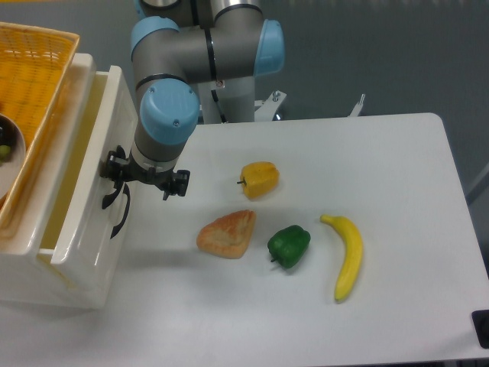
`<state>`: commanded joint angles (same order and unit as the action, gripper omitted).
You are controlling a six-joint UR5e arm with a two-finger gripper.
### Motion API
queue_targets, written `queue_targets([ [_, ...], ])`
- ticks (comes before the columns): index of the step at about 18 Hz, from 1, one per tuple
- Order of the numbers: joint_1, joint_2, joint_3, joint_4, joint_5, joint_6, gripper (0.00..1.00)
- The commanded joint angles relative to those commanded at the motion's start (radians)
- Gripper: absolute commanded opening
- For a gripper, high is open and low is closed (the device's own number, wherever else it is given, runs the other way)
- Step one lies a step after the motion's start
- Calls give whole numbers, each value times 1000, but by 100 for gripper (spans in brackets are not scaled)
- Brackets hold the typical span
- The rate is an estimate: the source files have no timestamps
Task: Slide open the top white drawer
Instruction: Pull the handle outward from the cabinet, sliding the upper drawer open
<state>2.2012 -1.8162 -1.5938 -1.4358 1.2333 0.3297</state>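
The glossy cream-white top drawer (pixel 90 210), at the white bench's (pixel 397 153) left edge, is partly out, a strip of yellowish interior showing; more travel looks possible. Its panelled front faces right, long axis near to far. The black two-finger hand (pixel 116 183) seems shut on its curved black handle (pixel 114 200).

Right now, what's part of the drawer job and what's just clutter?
In the job:
- glossy cream-white top drawer, partly open
- its curved black handle
- gripper at that handle

Just lying about:
- yellow bell pepper
- green bell pepper
- yellow banana
- toasted bread slice
- orange wicker basket
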Motion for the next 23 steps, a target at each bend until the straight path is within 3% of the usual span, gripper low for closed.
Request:
queue_targets([
  [23,37,6,0,-8,63,94,100],
])
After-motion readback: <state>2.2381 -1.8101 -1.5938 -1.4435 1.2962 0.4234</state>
